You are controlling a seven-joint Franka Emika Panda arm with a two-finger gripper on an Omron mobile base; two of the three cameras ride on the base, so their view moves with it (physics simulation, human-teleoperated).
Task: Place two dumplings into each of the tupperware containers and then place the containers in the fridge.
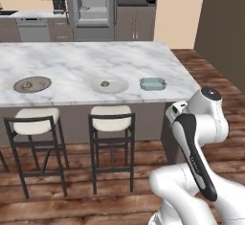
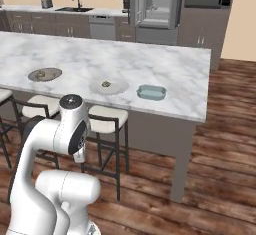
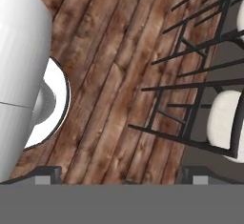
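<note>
**Across the island from a folded arm: dumplings and tray wait on the marble**

On the marble island point(image 1: 86, 61), the task's things lie in a row along the near edge. A pale-blue tupperware container point(image 1: 152, 83) sits toward the island's right end, apparently empty. Just beside it, to its left, a round white plate point(image 1: 110, 84) carries one small dumpling point(image 1: 104, 83). Well apart, further left, a grey plate point(image 1: 32, 84) holds what look like more dumplings, too small to count. I can make out only one container. The fridge point(image 1: 91, 3) stands beyond the island against the far wall, its doors open.

The gripper point(image 3: 121, 180) hangs beside the robot's own body, pointing straight down at the wooden floor point(image 3: 109, 75) near two stools point(image 3: 228, 118). Its dark fingertips point(image 3: 45, 174) sit at opposite edges of the hand view, spread wide, with nothing between them.

So everything lies below and ahead of the hand. My judgement: the arm must swing forward over the counter edge, and the white plate's dumpling is the closest to the tray.
</note>
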